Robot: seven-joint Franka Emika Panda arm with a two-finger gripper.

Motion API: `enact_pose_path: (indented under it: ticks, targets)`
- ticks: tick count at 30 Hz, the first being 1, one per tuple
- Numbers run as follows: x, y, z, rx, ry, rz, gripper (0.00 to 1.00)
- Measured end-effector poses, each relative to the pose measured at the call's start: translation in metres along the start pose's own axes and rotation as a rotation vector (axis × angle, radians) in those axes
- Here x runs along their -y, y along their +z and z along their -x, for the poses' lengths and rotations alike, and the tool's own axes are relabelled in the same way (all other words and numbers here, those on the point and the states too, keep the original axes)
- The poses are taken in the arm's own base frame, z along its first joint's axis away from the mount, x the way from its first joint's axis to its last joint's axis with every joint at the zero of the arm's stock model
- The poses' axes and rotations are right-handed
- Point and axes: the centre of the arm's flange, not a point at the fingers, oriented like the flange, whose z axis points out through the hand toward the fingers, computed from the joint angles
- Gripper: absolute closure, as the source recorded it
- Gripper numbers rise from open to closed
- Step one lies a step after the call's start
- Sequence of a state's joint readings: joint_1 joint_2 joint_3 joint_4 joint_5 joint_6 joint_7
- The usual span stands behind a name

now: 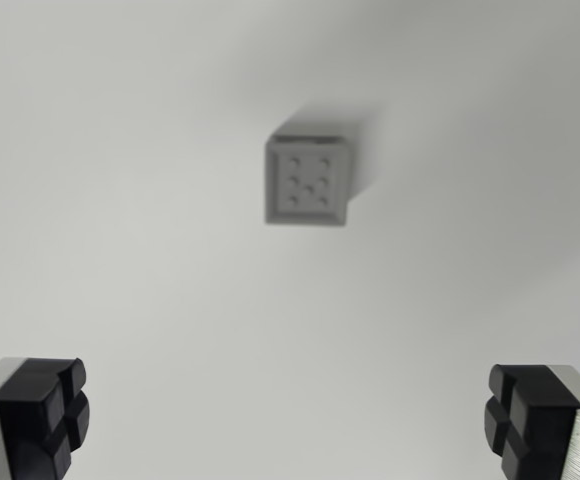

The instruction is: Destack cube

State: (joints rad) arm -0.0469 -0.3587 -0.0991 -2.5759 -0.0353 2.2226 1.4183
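Observation:
A grey cube point(309, 181) with dimples on its top face, like a die, sits on a white surface in the upper middle of the wrist view. A sliver of another face shows along its top edge; whether a second cube lies beneath it I cannot tell. The picture is slightly blurred. My gripper point(285, 415) hangs well above the surface, nearer the camera than the cube. Its two black-padded fingertips point(42, 410) stand far apart at the bottom corners of the view, open, with nothing between them.
The white surface point(120, 250) fills the whole view. A soft shadow falls up and to the wrist view's right of the cube.

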Motion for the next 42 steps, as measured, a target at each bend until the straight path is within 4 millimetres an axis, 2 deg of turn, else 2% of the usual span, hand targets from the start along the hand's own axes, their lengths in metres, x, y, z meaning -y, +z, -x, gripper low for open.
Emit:
enact_pose_path:
  ticks: [15, 42]
  targets:
    - [0.000, -0.026, 0.000, 0.000, 0.000, 0.001, 0.00]
    - [0.001, -0.028, 0.000, 0.000, 0.000, 0.002, 0.00]
